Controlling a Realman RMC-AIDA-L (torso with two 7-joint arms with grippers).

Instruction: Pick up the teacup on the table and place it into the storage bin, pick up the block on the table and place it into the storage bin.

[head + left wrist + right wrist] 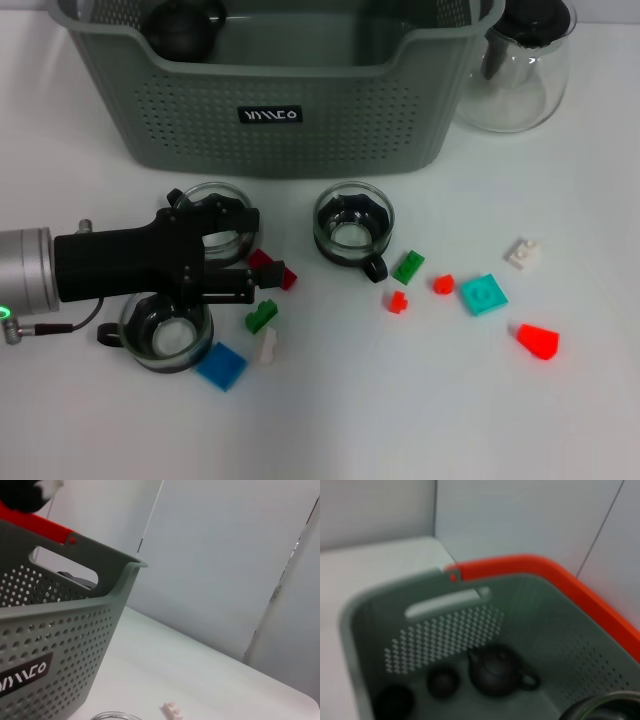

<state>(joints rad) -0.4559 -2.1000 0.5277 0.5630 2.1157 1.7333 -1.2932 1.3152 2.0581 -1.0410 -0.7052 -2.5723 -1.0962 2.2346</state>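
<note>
Your left end effector (262, 268) sits well above the tabletop (580, 420), fingers set wide apart, between two glass teacups: one (218, 212) behind it toward the storage bin (280, 120), one (165, 335) nearer the robot. A third teacup (350, 228) stands apart to the right.

Risks noted:
- A dark red block (272, 270) lies well below the fingertips; closing lower down may catch it, or nudge the green block (263, 316) and blue block (221, 366).
- With cups crowding either side, a sideways sweep lower down could tip one.

The right end effector is not visible in the head view; its wrist camera looks into the bin, and its fingers are nearly closed, likely on something.
</note>
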